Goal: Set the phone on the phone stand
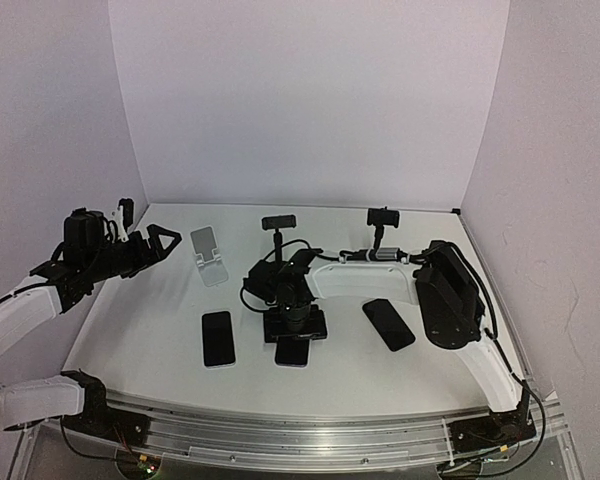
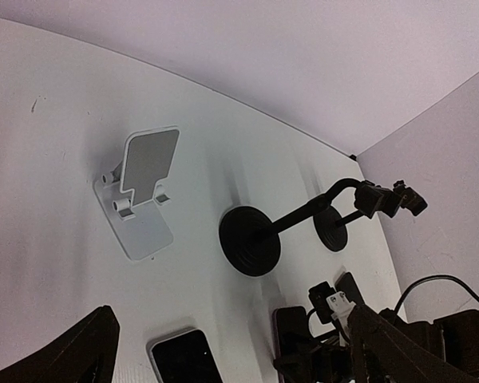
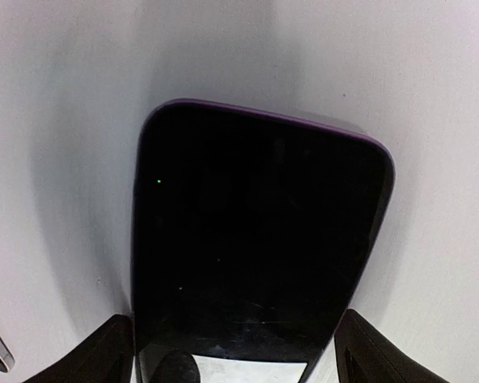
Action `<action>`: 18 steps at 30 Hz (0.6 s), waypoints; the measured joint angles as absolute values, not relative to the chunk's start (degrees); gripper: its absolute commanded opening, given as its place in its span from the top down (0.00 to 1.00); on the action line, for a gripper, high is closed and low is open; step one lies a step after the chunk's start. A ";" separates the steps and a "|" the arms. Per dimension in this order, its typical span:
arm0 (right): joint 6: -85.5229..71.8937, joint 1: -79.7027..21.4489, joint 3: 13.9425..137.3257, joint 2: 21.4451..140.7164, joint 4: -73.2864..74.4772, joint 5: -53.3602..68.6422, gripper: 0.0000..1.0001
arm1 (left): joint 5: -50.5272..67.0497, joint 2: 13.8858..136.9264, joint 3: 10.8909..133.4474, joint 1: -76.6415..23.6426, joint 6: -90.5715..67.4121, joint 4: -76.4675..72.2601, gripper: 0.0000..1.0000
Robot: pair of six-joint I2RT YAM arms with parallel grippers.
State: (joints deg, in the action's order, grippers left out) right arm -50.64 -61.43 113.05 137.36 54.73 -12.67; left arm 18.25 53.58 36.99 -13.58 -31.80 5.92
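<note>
The purple-edged phone point(image 3: 255, 239) lies flat, screen up, on the white table at front centre point(image 1: 292, 352). My right gripper point(image 1: 294, 330) points down over it. In the right wrist view the gripper point(image 3: 233, 359) is open, one of its fingers point(image 3: 116, 351) on each side of the phone's near end, close to its edges. The white folding phone stand point(image 1: 208, 256) stands at the back left and also shows in the left wrist view point(image 2: 142, 191). My left gripper point(image 1: 172, 240) is open and empty, raised left of the stand point(image 2: 231, 359).
A second phone point(image 1: 218, 338) lies left of the gripped-around one, a third point(image 1: 388, 323) to the right. Two black clamp stands on round bases point(image 1: 278, 228) point(image 1: 382, 220) stand at the back. The right arm point(image 1: 360, 280) stretches across the table's middle.
</note>
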 measured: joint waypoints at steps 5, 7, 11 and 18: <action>-50.40 -61.61 112.03 136.80 54.17 -13.02 0.52 | 17.75 53.70 36.99 -13.58 -31.43 5.92 0.01; -50.40 -61.69 111.66 136.56 53.75 -13.19 0.63 | 17.71 53.74 36.99 -13.58 -31.30 5.93 0.01; -50.57 -61.70 110.95 135.83 52.62 -12.81 0.68 | 17.72 53.92 37.01 -13.58 -30.33 5.85 0.01; -48.84 -62.89 106.93 133.14 49.47 -16.27 0.66 | 20.13 53.92 37.01 -13.75 -26.12 3.36 0.05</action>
